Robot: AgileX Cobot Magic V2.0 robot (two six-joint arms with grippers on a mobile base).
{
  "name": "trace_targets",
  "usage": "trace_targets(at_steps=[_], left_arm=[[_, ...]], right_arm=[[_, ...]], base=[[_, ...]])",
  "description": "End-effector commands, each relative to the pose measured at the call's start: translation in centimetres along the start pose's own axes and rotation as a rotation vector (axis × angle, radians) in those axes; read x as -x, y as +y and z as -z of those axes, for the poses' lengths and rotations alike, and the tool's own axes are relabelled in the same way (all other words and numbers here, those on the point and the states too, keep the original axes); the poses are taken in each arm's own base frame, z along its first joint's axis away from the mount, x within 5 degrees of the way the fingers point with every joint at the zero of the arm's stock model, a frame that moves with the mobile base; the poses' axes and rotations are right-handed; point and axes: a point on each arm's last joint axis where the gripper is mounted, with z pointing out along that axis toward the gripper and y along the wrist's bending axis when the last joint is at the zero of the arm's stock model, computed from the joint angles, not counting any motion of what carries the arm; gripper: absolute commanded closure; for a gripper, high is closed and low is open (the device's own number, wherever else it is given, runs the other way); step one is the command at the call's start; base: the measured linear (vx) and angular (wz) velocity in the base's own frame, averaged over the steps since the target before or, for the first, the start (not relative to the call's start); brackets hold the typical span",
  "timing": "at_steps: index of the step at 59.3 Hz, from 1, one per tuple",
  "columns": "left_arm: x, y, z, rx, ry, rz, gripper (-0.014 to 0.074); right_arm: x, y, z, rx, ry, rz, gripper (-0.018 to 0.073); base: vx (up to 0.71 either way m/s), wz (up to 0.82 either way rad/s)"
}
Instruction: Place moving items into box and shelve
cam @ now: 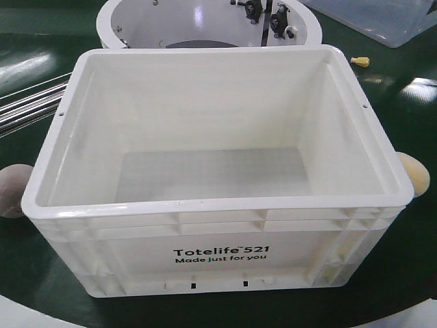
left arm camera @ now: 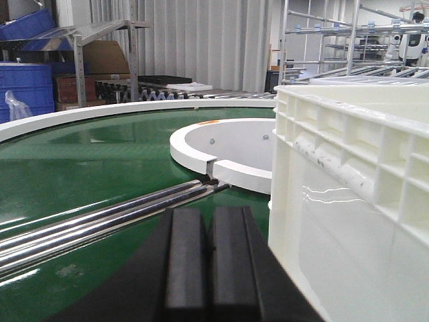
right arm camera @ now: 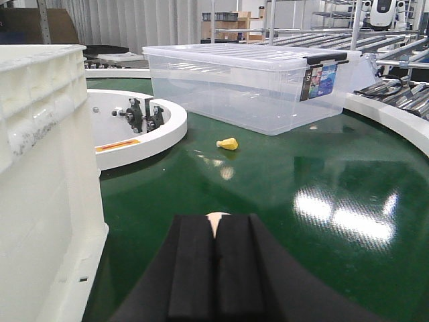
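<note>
The white box (cam: 218,256) with black "Totelife 521" print stands empty on the green surface. Two moving items lie outside it: a dull pink ball (cam: 12,188) against its left wall and a pale cream ball (cam: 415,174) against its right wall. Neither gripper shows in the front view. In the left wrist view my left gripper (left arm camera: 206,218) is shut with nothing in it, just left of the box wall (left arm camera: 348,201). My right gripper (right arm camera: 215,228) is shut too. A sliver of the cream ball (right arm camera: 214,219) peeks out past its tips, and the box wall (right arm camera: 40,168) stands to its left.
A white ring housing (cam: 205,20) sits behind the box, with metal rods (left arm camera: 100,221) running left of it. A clear lidded plastic bin (right arm camera: 248,84) stands at the back right. A small yellow cap piece (right arm camera: 228,143) lies on the green surface in front of that bin.
</note>
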Motion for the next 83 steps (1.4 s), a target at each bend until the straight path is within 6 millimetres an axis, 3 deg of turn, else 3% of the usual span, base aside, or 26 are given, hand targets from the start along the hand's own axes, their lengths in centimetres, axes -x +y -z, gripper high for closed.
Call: trace_targets(at_steps=[1,53,63,71,83], left_arm=[[0.2,0.0,0.1,0.001,-0.076,0.008,0.0603],[0.3,0.0,0.1,0.000,-0.081,0.007,0.0603],[1.5,-0.1,0.2,-0.004,-0.148,0.007,0.0603],[4.6,-0.3,0.7,-0.012,-0.236,0.006,0.0603],[13.0,-1.1,3.5,-0.033,-0.457,-0.004,0.0603]], right_arm=[[0.6,0.0,0.1,-0.006,-0.093,0.012,0.0561],[0.8,0.0,0.2,-0.006,-0.111,0.012,0.0561],[1.6,0.0,0.3,-0.006,-0.203,-0.003,0.0561],[4.7,-0.1,1.1,-0.001,-0.307,-0.065,0.0561],[13.9,-0.5,5.4,-0.022,-0.449,0.003,0.0561]], base=[[0.00,0.00],[0.00,0.00],[0.00,0.00],[0.00,0.00],[0.00,0.00]])
